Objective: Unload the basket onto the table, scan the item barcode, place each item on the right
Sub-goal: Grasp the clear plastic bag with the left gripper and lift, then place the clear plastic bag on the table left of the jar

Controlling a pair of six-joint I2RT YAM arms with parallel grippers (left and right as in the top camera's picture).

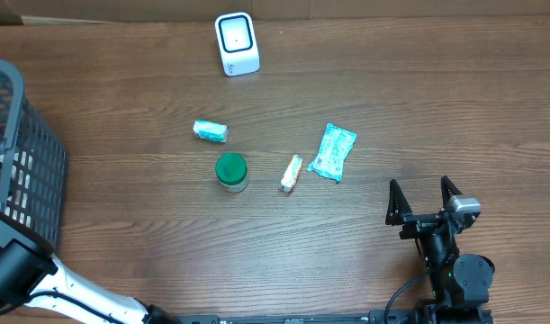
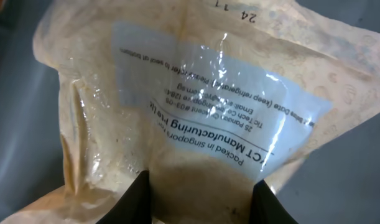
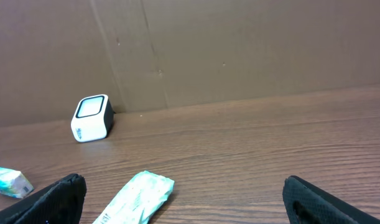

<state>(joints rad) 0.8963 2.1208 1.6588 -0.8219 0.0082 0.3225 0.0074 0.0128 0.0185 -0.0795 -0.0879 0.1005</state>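
The pouch (image 2: 177, 112) sits in your left gripper (image 2: 202, 180), whose dark fingers (image 2: 137, 202) are closed on its lower edge, one on each side. It is a thin, crinkled plastic bag with a glossy white label, holding what looks like a pale powder or grain. Expect it to be light, limp and slick. It will likely sag and fold away from the pinch, and the film may slide between the pads. A grip on the flat sealed margin, away from the loose filling, looks the safest, and it keeps the label uncovered.

You see small print on the label, upside down from the wrist camera, but no barcode on this face. It may be on the back or under the glare. The pouch's top and right side are cut off by the frame.

From overhead you can barely see the pouch or the left fingers. Mostly the left arm (image 1: 40, 279) shows, running off the corner beside the basket (image 1: 13, 135).

The scanner (image 1: 236, 42) stands at the far edge of the table, well apart from that corner. Your right gripper (image 1: 419, 184) hangs wide open and empty over the near side.
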